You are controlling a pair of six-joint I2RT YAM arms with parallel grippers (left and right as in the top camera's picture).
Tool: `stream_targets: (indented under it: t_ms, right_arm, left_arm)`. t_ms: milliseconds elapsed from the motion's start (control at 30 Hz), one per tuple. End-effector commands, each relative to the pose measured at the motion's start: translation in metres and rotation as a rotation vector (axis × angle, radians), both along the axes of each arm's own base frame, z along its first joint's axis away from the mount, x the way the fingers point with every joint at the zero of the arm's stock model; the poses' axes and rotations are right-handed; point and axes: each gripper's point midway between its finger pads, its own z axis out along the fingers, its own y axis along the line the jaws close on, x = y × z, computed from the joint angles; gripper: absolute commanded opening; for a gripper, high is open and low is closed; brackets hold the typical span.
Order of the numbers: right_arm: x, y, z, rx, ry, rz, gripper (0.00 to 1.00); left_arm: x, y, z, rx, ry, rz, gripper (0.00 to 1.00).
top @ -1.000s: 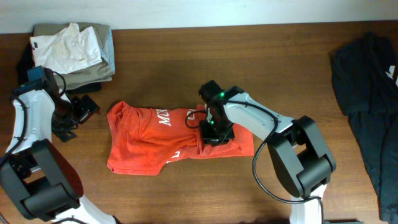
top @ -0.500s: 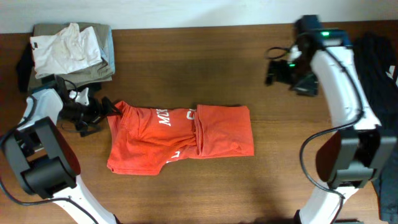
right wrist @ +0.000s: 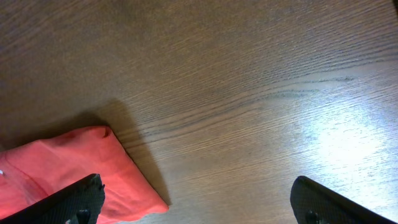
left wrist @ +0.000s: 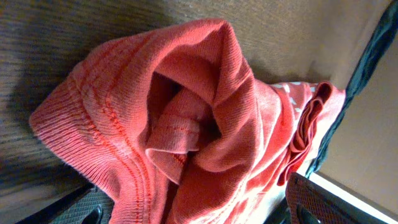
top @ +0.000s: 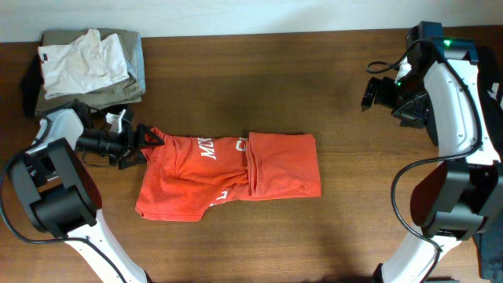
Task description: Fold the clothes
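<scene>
The clothes (top: 236,174), a red-orange T-shirt with white lettering, lie partly folded in the middle of the table, the right half doubled over. My left gripper (top: 148,137) is at the shirt's upper left corner. In the left wrist view a bunched, ribbed edge of the shirt (left wrist: 186,124) fills the space between the wide-apart fingers (left wrist: 78,210). My right gripper (top: 376,93) hangs open far to the back right, away from the shirt. Under it, its wrist view shows bare wood and one folded shirt corner (right wrist: 68,165) at the lower left, with nothing between the fingers (right wrist: 326,202).
A pile with a white top on khaki-grey folded garments (top: 90,64) sits at the back left corner. A dark garment (top: 464,118) lies along the right edge. The wooden table (top: 236,79) ends at a pale wall behind.
My right gripper let go of the folded shirt half, opened, and swung up to the back right. The left gripper moved right to the shirt's upper left corner.
</scene>
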Motion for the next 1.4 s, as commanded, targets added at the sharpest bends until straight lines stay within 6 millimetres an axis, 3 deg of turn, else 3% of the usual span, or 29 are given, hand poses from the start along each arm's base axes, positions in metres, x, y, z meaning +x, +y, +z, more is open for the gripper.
stream_targets:
  t_ms: [0,100,200,267,333,467,500,567,633,700,867,967,1067,1167,1300,1367]
  right_arm:
    - [0.003,0.002,0.008,-0.006,-0.027,0.016,0.99]
    - [0.003,0.004,0.008,0.002,-0.026,0.017,0.99]
    - [0.002,0.004,0.008,0.007,-0.023,0.017,0.99]
    - [0.002,0.004,0.008,0.007,-0.022,0.017,0.99]
    - [0.002,0.004,0.007,0.007,-0.021,0.017,0.99]
    - [-0.003,0.007,0.0,0.011,0.005,0.023,0.99]
    - [-0.005,0.009,-0.003,0.012,0.016,0.027,0.99]
    - [-0.012,0.016,-0.018,0.019,0.054,0.043,0.99]
    - [-0.014,0.031,-0.034,0.051,0.066,0.067,0.99]
    - [-0.016,0.049,-0.055,0.068,0.077,0.108,0.99]
    - [-0.029,0.105,-0.101,0.14,0.078,0.223,0.99]
    - [-0.04,0.143,-0.119,0.235,0.072,0.286,0.99]
    - [-0.043,0.15,-0.122,0.237,0.082,0.284,0.99]
    - [-0.044,0.154,-0.123,0.237,0.081,0.294,0.99]
    - [-0.045,0.156,-0.127,0.252,0.093,0.292,0.99]
    - [-0.043,0.157,-0.128,0.255,0.089,0.293,0.99]
  left_arm:
    - [-0.067,0.027,-0.076,0.251,0.304,-0.138,0.76]
    - [-0.071,0.022,-0.077,0.293,0.343,-0.166,0.58]
    - [-0.077,0.014,-0.079,0.372,0.381,-0.236,0.2]
    - [-0.079,0.019,-0.081,0.476,0.435,-0.226,0.01]
    - [-0.078,0.032,-0.078,0.571,0.484,-0.183,0.01]
    - [-0.057,0.082,-0.041,0.826,0.572,-0.006,0.0]
    - [-0.053,0.086,-0.033,0.841,0.569,0.01,0.01]
    - [-0.029,0.092,0.002,0.861,0.53,0.055,0.01]
    - [-0.016,0.085,0.026,0.864,0.495,0.049,0.01]
    - [-0.005,0.064,0.043,0.833,0.456,0.027,0.0]
    - [0.015,-0.011,0.071,0.763,0.323,-0.073,0.0]
    - [0.021,-0.069,0.096,0.7,0.193,-0.139,0.0]
    - [0.019,-0.116,0.114,0.63,0.108,-0.2,0.0]
    - [0.012,-0.161,0.117,0.588,0.056,-0.283,0.0]
    - [-0.002,-0.203,0.118,0.57,0.022,-0.378,0.01]
    - [-0.007,-0.213,0.118,0.571,0.014,-0.406,0.0]
